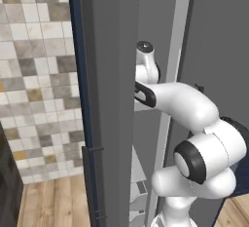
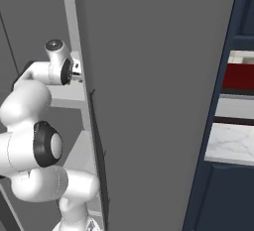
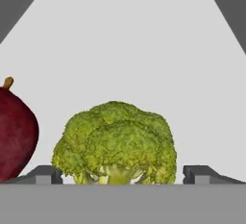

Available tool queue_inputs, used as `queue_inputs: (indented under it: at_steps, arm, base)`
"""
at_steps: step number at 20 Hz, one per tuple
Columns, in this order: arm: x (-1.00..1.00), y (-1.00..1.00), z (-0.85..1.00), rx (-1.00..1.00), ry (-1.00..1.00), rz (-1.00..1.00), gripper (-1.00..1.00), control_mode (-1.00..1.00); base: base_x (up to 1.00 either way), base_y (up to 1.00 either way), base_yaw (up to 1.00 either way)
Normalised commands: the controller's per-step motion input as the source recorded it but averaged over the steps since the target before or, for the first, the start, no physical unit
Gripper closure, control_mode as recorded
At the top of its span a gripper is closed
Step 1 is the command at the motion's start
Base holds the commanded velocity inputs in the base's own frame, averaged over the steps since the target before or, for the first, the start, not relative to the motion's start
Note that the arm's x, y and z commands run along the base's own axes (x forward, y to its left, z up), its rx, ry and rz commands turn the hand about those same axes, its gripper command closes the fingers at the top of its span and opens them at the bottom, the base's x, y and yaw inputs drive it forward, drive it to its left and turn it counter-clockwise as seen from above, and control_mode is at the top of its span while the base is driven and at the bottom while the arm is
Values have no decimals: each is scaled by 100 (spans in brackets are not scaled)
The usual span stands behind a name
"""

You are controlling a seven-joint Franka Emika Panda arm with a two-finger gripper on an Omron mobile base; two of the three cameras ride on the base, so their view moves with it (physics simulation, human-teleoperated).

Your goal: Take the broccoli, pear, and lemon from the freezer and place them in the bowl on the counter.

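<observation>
The two dark fingertips [image 3: 48, 174] of the claw [image 3: 122, 175] rise at the bottom of the hand view, one at each side, standing wide apart and released, with nothing clamped between them. Between them sits the broccoli [image 3: 115, 143], a bumpy green head with a paler stem at its base, centred in the gap; its florets spread almost from one tip to the other, and whether either tip touches it cannot be told. Just beside it, at the left edge of that view, is the pear [image 3: 14, 136], dark red with a short brown stalk, cut off by the frame and a little apart from the broccoli. Both rest on a pale grey shelf [image 3: 125, 50] inside the freezer [image 1: 109, 75], whose darker grey walls close in at the upper corners of the hand view. In the left base view the white arm [image 1: 194, 109] bends up from the lower right and reaches into the narrow opening of the freezer, past its tall grey door. In the right base view the arm reaches in from the left, and far to the right, past a navy blue cabinet [image 2: 218, 185], a strip of the white marble surface [image 2: 230, 143] shows.
</observation>
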Motion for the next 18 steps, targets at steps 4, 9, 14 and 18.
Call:
queue_inputs:
  at_steps: [4, 9, 14, 18]
  arm:
    - [15, 2, -29, 0, 0, 0, 100, -100]
    - [0, 0, -1, 0, 0, 0, 100, -100]
    - [-43, 0, 0, 0, 0, 0, 100, -100]
    - [-83, 0, 2, 0, 0, -1, 100, -100]
  base:
    - [0, 0, 0]
    - [0, 0, 0]
    - [0, 0, 0]
    - [0, 0, 0]
